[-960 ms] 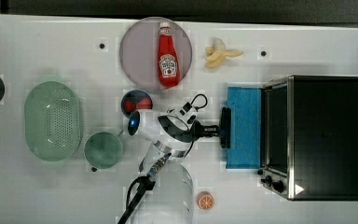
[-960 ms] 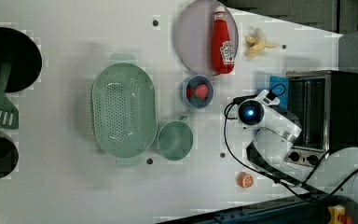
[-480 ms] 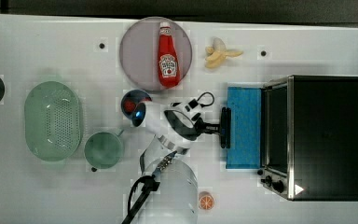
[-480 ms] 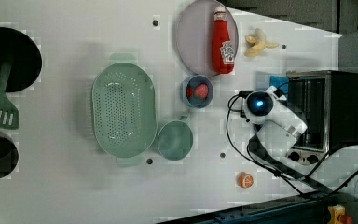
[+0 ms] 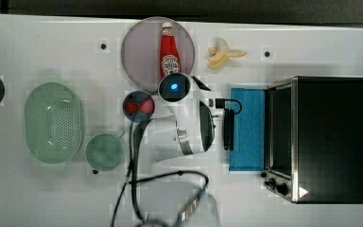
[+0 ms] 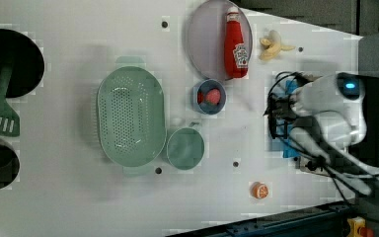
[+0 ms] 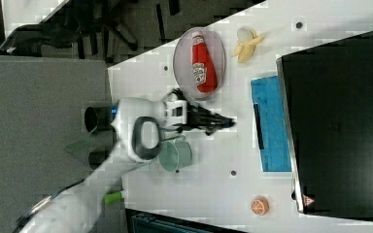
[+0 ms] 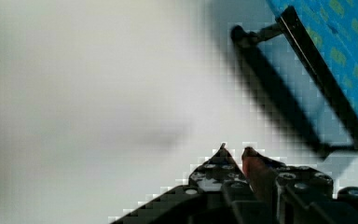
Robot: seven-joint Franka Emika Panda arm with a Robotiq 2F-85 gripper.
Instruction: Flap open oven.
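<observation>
The oven (image 5: 331,137) stands at the top view's right, with black top, silver front frame and two knobs (image 5: 276,184). Its blue glass door (image 5: 248,127) lies flapped down flat on the white table, the dark bar handle (image 5: 228,130) at its outer edge. My gripper (image 7: 228,122) points toward the door, a short way off the handle (image 7: 257,126), touching nothing. In the wrist view the gripper (image 8: 234,150) has only a narrow gap between its tips, nothing in it, and the handle (image 8: 321,70) lies apart ahead.
Near the arm are a ketchup bottle (image 5: 170,52) on a round plate (image 5: 139,52), a banana (image 5: 223,53), a blue bowl (image 5: 138,106), a green cup (image 5: 104,151) and a green colander (image 5: 53,122). An orange half (image 7: 259,206) lies near the front edge.
The arm has moved in toward the oven door and the gripper is still close to the door handle. The door lies flat open in all frames.
</observation>
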